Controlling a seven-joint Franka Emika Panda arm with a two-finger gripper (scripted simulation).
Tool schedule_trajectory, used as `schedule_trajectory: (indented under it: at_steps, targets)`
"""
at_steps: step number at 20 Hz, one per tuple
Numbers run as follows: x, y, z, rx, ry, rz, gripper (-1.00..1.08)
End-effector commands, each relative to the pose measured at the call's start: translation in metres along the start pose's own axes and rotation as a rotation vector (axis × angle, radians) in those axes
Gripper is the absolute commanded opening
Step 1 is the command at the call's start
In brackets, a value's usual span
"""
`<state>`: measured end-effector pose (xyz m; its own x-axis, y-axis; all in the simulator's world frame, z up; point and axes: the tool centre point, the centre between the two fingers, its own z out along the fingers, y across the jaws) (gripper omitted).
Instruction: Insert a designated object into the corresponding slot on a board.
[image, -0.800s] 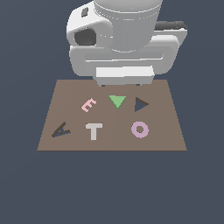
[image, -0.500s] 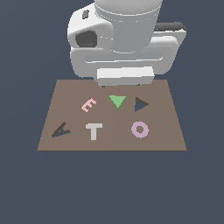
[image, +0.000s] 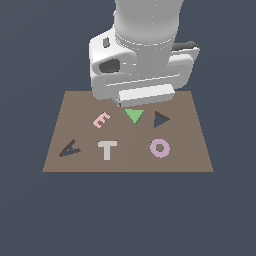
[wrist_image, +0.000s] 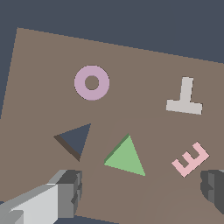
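The bright-green triangle (image: 133, 116) lies flat on the brown board (image: 187, 159), between the pink E and the dark slate triangular slot (image: 161, 119). The arm's white hand hangs low over the board's far edge, just behind and above the green triangle, and hides its own fingertips in the exterior view. In the wrist view the gripper (wrist_image: 140, 189) is open wide and empty. Its fingers (wrist_image: 65, 192) stand on either side of the green triangle (wrist_image: 126, 156), still above it. The slot (wrist_image: 75, 139) lies beside the triangle.
On the board are also a pink E (image: 101, 120), an empty A-shaped slot, a beige T (image: 107, 149) and a lilac ring (image: 160, 148). Plain dark blue-grey ground surrounds the board.
The hand has come down toward the board and now sits lower over the green triangle. The pieces on the board have not moved.
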<state>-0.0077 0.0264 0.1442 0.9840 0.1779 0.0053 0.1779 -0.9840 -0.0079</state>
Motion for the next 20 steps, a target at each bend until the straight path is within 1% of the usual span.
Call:
schedule_trajectory:
  at_steps: [1,6,11,16,20]
  targets:
    - [-0.005,-0.002,0.014,0.000,-0.002,-0.057,1.00]
    - [-0.016,-0.006,0.047,-0.002,-0.003,-0.192,1.00]
    - [-0.024,-0.007,0.073,-0.003,-0.005,-0.296,1.00]
    - [-0.029,-0.007,0.090,-0.005,-0.006,-0.361,1.00]
    - [-0.031,-0.006,0.095,-0.006,-0.007,-0.383,1.00]
